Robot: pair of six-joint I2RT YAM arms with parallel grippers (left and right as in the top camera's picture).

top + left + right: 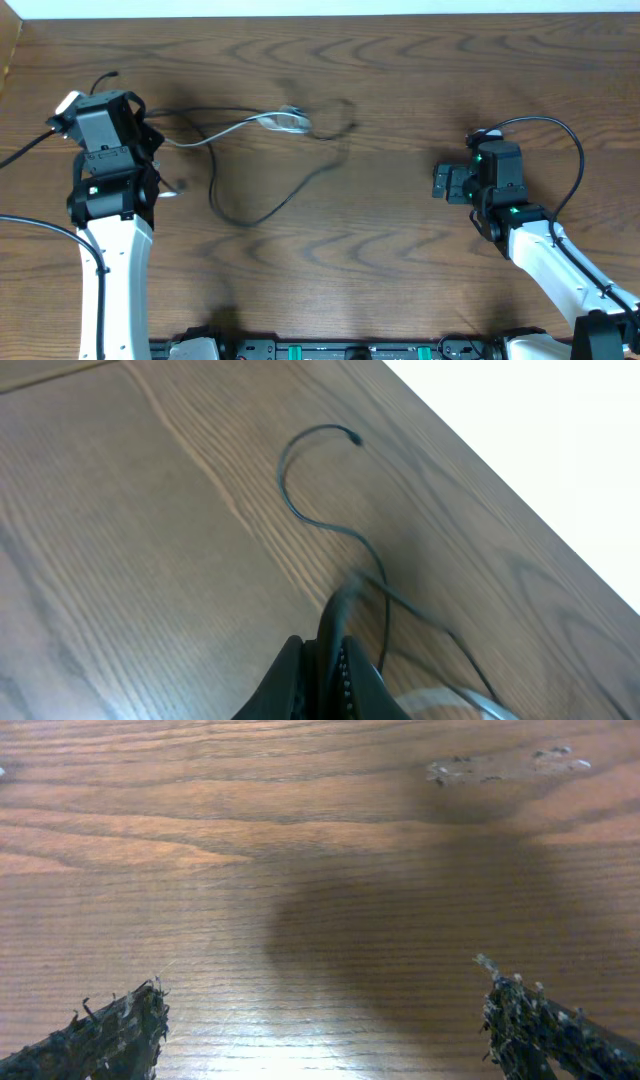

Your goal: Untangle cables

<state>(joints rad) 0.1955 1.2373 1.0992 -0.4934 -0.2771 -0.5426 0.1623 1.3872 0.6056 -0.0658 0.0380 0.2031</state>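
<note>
The left gripper (pixel 335 648) has its jaws pressed together, pinching a black cable (pixel 300 510). Beyond the fingertips the free end of this cable runs away over the wood, bends into a hook and ends in a small plug (pixel 355 438) that lies flat on the table (pixel 400 60) near its far left part. More strands leave the pinch toward the right, a white cable (pixel 230 128) among them.

From above, the bundle's long axis runs left to right, from the left gripper toward the middle of the table. The white cable lies almost straight along that line and ends in a small coil (pixel 288 122) at its right end. The black cable passes the coil on the far side, turns at the right and sags back in a wide loop toward the near edge. Whether the black strands are one cord or two cannot be told.

The right gripper (pixel 322 988) has its jaws spread wide over bare wood, holding and touching nothing, well apart from the cables on the right side of the table.
</note>
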